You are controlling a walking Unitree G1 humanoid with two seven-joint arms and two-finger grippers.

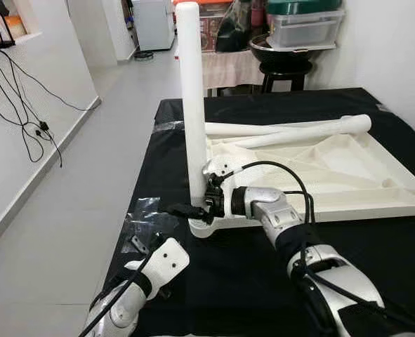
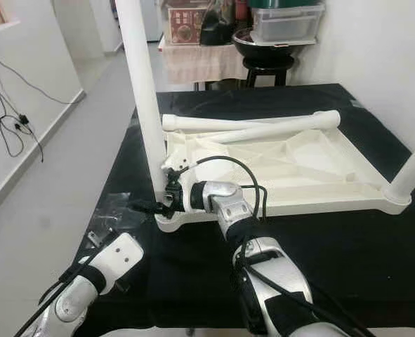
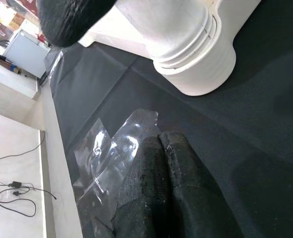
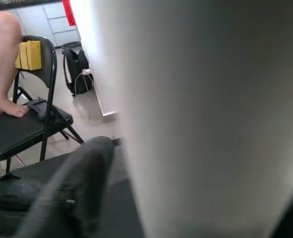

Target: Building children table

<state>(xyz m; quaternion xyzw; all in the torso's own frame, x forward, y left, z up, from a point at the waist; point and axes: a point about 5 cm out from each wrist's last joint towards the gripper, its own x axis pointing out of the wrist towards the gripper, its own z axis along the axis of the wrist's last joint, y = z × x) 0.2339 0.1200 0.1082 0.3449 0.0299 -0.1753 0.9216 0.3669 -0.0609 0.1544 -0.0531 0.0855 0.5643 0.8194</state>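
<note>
On the near left of the black-covered work surface our left gripper rests low over the cloth, its two black fingers pressed together with nothing between them. Just beside its tips lies a crumpled clear plastic bag, close to the near left corner of the white tabletop, which lies upside down on the cloth.

At that corner a white leg stands upright in its round socket. Our right gripper reaches in from the right and sits at the base of this leg, one black finger lying alongside the post; we cannot tell whether the fingers are clamped on it or merely beside it.

Farther right, two loose legs lie flat across the far edge of the tabletop. In the right eye view another leg stands at the near right corner.
</note>
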